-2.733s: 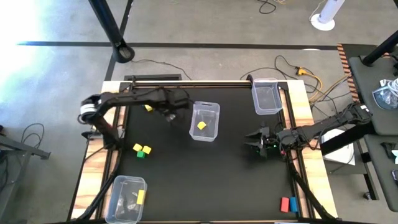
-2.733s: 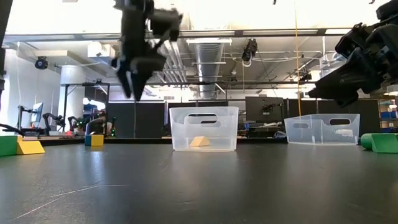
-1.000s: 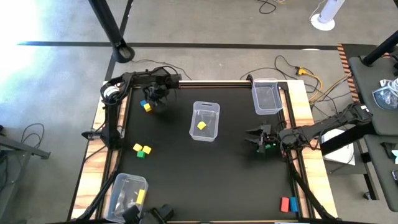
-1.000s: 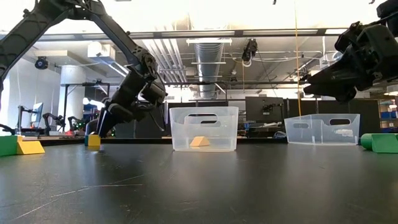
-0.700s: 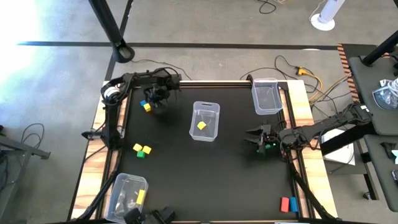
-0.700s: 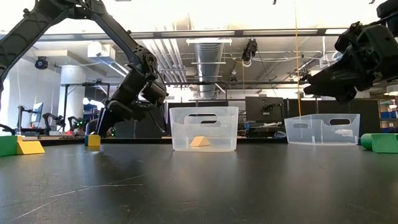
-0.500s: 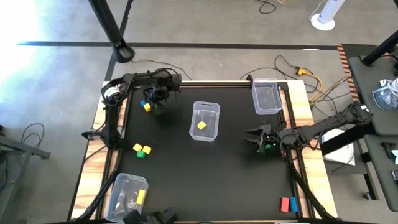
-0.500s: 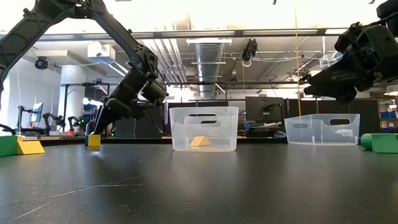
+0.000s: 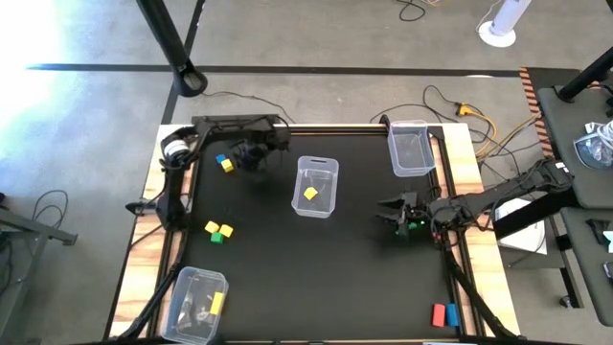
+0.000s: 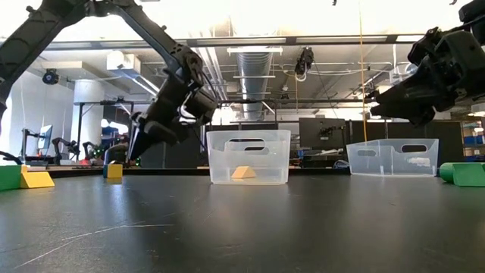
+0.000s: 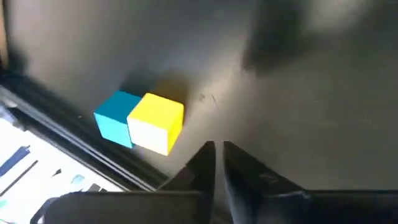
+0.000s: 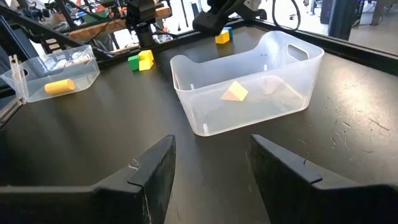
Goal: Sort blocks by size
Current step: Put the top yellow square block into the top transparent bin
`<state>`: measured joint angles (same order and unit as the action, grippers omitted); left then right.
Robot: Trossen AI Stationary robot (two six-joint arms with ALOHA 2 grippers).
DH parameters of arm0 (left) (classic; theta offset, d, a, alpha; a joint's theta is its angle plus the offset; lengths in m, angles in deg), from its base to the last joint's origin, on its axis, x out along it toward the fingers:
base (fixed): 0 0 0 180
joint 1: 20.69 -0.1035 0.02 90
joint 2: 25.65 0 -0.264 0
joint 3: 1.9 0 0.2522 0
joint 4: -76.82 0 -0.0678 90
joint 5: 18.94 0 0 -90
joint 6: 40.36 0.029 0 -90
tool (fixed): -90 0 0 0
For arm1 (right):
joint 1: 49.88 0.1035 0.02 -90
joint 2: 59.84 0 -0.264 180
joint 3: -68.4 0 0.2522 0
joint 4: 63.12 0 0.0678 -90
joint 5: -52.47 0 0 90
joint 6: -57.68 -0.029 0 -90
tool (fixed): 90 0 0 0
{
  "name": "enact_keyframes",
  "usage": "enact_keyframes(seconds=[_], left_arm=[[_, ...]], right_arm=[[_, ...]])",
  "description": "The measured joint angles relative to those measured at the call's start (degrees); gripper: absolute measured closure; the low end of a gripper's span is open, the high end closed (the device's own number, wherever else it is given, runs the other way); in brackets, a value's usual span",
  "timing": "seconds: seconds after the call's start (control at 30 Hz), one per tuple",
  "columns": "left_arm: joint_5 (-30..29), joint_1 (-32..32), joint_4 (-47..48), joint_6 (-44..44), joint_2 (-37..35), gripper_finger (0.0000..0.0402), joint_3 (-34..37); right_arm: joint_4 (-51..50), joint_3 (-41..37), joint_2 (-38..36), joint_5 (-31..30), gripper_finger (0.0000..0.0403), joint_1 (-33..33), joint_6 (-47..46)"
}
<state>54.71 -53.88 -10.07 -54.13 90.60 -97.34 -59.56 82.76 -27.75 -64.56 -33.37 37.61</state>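
Left claw pinched shut, empty, hovers just beside touching blue block and yellow block at bench far-left corner. Right claw wide open, empty, faces middle bin holding yellow piece.

A robotics lab or workshop. A black worktop with wooden edges stands on a bare concrete floor marked with a dark tape line, cables trailing across it. Behind the worktop, an open industrial hall shows exposed ceiling ducts, strip lights, monitors and other equipment stands.
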Motion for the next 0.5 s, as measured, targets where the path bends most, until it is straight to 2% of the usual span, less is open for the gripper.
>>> enact_keyframes(seconds=[0.17, 0.33, 0.5], left_arm=[[-6.08, 0.91, 0.01, -9.81, 0.44, 0.0394, 1.72], [-6.98, 0.86, -3.74, -18.94, 0.63, 0.0400, 3.29], [-14.79, 0.40, 0.89, -28.65, 0.71, 0.0401, 3.73]], right_arm=[[-3.20, 0.00, -0.01, 0.11, 0.0209, 0.00, -2.59], [-5.60, 0.00, -0.01, 0.20, 0.0209, 0.02, -2.91], [-6.96, 0.00, -0.01, 0.20, 0.0209, 0.02, -2.95]])
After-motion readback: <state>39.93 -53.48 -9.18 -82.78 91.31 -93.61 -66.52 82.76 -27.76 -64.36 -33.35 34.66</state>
